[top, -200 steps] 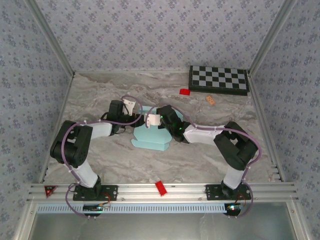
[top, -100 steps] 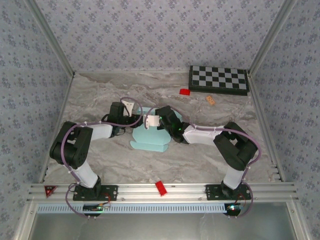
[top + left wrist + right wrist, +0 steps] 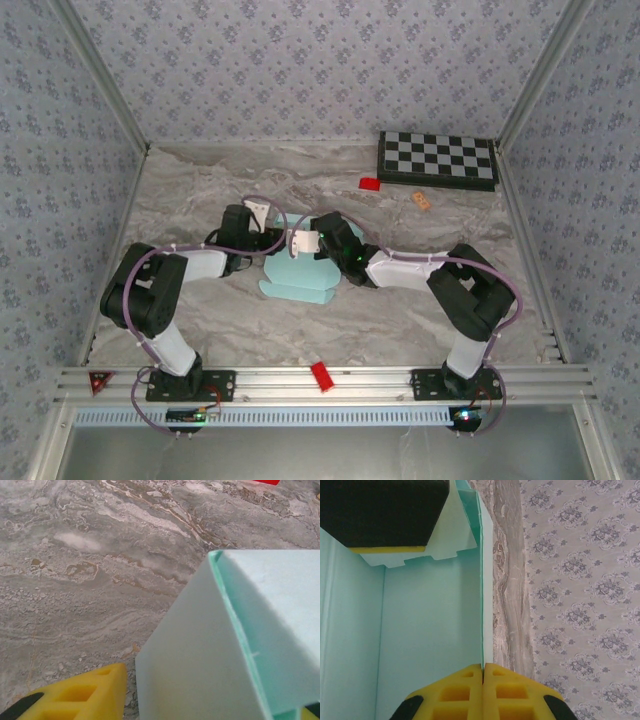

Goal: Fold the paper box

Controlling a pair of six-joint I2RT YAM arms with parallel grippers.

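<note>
Right gripper point(image 3: 483, 667) pinching the paper box point(image 3: 430, 625) by its thin wall edge, black pad point(image 3: 385, 510) overlapping a notched flap point(image 3: 447, 537), marble table point(image 3: 507, 580) and patterned wallpaper point(image 3: 580, 580) running alongside.

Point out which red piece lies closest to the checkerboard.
The red tabletop piece, just left of the checkerboard. The red mid-rail piece and the red corner marker both sit far off on the near rail.

Paper box point(image 3: 298, 278) pale mint-blue; table point(image 3: 200, 200) grey marbled; checkerboard point(image 3: 437, 158) black-and-white checks; walls point(image 3: 300, 60) grey-blue floral print; my right gripper point(image 3: 483, 670) is yellow, black patches.
</note>
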